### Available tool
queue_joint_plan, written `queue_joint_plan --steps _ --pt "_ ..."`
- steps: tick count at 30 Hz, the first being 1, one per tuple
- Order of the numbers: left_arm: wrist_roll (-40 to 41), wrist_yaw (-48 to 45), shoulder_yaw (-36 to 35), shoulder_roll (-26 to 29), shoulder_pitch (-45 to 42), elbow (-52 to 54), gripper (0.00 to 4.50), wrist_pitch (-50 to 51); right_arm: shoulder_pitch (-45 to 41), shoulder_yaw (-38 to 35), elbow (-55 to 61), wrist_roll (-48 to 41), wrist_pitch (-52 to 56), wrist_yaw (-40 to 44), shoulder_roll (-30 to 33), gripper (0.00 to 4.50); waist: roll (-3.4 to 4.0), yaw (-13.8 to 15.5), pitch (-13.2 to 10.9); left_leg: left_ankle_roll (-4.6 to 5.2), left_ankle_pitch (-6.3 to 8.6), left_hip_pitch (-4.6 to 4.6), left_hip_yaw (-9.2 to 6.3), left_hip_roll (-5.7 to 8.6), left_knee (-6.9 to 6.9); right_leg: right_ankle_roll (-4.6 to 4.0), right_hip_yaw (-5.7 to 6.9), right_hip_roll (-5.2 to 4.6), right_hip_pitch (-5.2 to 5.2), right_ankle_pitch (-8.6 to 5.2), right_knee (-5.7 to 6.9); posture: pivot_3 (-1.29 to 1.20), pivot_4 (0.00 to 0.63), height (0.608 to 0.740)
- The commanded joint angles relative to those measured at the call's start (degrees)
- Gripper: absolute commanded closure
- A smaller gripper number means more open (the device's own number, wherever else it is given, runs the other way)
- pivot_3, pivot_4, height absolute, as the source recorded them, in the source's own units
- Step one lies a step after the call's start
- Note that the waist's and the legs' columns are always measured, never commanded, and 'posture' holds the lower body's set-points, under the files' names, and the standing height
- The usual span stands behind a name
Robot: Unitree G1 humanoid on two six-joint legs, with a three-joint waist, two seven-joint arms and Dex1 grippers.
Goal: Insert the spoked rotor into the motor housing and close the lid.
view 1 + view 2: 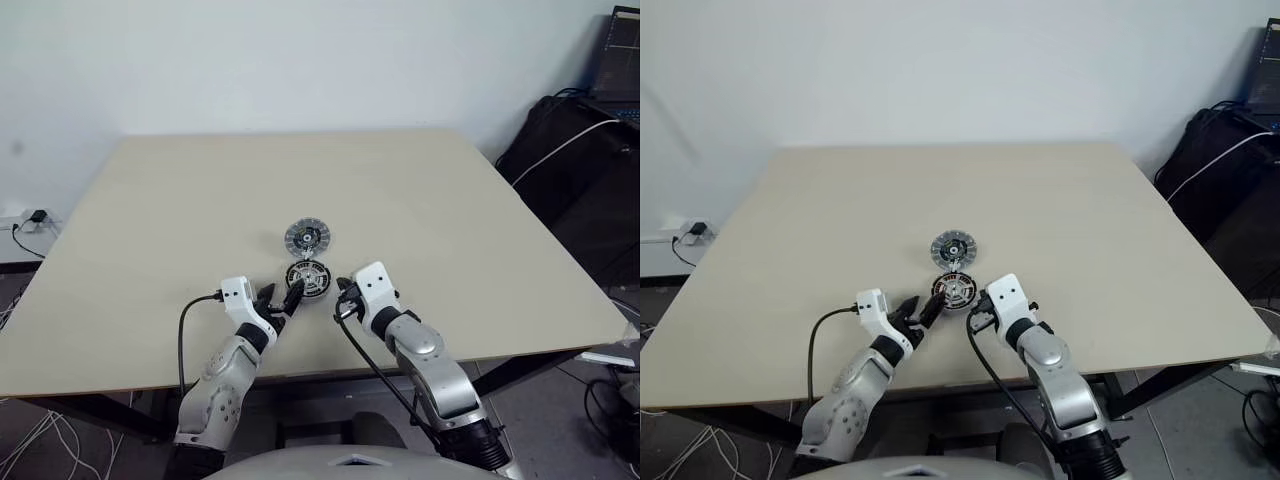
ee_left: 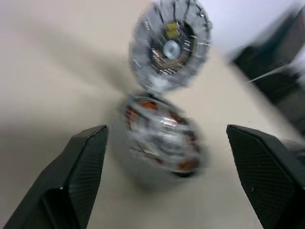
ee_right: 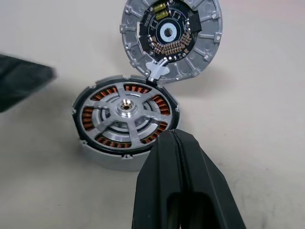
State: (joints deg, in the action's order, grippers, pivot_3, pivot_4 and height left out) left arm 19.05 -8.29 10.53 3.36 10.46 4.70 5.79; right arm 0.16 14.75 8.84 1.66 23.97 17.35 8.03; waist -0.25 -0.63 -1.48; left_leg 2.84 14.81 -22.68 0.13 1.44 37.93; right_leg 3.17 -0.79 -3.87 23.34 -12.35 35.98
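Note:
The motor housing [image 3: 112,160], a shallow grey cup ringed with copper windings, stands on the tan table [image 1: 450,220] just ahead of both grippers. The spoked rotor [image 3: 125,110] lies inside it, silvery spokes over the windings. The lid [image 3: 205,43] stands tilted up just behind the housing, inner face with a small circuit board upward, its tab touching the housing's far rim. My right gripper [image 3: 173,134] is shut and empty, its tip at the housing's near rim. My left gripper [image 2: 167,131] is open, its fingers [image 2: 81,167] short of the housing on its left side.
Both grippers work near the table's front edge [image 1: 300,375]. Black bags [image 1: 580,170] with a white cable stand off the table's right side, a laptop [image 1: 620,50] behind them. A power socket is on the wall and cables [image 1: 30,225] lie on the floor at the left.

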Motion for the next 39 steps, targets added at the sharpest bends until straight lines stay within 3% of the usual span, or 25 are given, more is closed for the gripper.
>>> queue_joint_plan --steps 1,12,21,28,31,38,39 --pt "-13.6 3.0 1.6 2.6 1.6 -1.2 0.90 -12.0 -3.5 0.9 -1.4 0.2 -2.1 0.4 -0.9 4.50 0.08 0.0 0.0 -0.01 0.00 0.00 0.00 0.00 -0.03 -0.01 -0.01 -0.01 0.03 0.01 0.00 0.00 0.000 0.740" --pt "-22.2 4.5 0.3 4.9 10.9 0.9 4.46 -22.1 -15.7 2.7 -17.2 0.6 -4.2 0.8 -5.0 4.50 0.27 0.0 0.0 0.02 0.02 -0.06 -0.01 0.03 -0.11 -0.01 0.08 -0.50 0.10 0.01 0.01 0.00 0.000 0.740" --pt "-25.0 4.4 1.9 4.1 13.4 2.4 4.46 -23.9 -19.5 3.8 -28.5 2.0 -4.2 3.2 -5.0 4.50 0.44 -0.1 0.1 0.02 0.02 -0.06 0.00 0.03 -0.10 -0.01 0.09 -0.50 0.10 0.01 0.04 0.00 0.000 0.740" --pt "-24.7 4.5 1.1 3.0 12.8 2.6 4.46 -23.0 -22.8 6.3 -18.6 1.0 -3.8 14.5 0.6 4.50 0.64 0.0 0.3 0.05 0.00 -0.04 0.00 0.05 -0.06 0.01 0.13 -0.45 0.07 0.01 0.06 0.00 0.000 0.740" --pt "-24.6 4.3 1.3 2.7 12.1 2.0 4.50 -22.9 -24.9 10.8 -14.9 3.1 -3.6 22.6 6.4 3.89 0.68 -0.1 0.3 0.29 -0.14 -0.04 0.00 0.05 -0.03 0.03 0.12 -0.19 0.07 -0.01 0.06 0.00 0.000 0.740" --pt "-24.6 3.7 1.8 2.1 10.9 1.1 4.50 -23.3 -30.3 18.7 -14.2 7.8 -5.0 35.0 14.5 1.62 0.62 0.1 0.3 0.32 -0.15 -0.03 0.00 0.04 -0.02 0.00 0.14 -0.14 0.05 0.01 0.05 0.00 0.000 0.740" --pt "-24.5 3.6 1.8 2.0 10.9 1.1 4.50 -23.3 -31.2 19.6 -14.4 8.3 -5.3 36.5 15.0 1.62 0.63 0.1 0.3 0.32 -0.15 -0.04 0.00 0.05 -0.01 0.00 0.14 -0.15 0.04 0.01 0.05 0.00 0.000 0.740"
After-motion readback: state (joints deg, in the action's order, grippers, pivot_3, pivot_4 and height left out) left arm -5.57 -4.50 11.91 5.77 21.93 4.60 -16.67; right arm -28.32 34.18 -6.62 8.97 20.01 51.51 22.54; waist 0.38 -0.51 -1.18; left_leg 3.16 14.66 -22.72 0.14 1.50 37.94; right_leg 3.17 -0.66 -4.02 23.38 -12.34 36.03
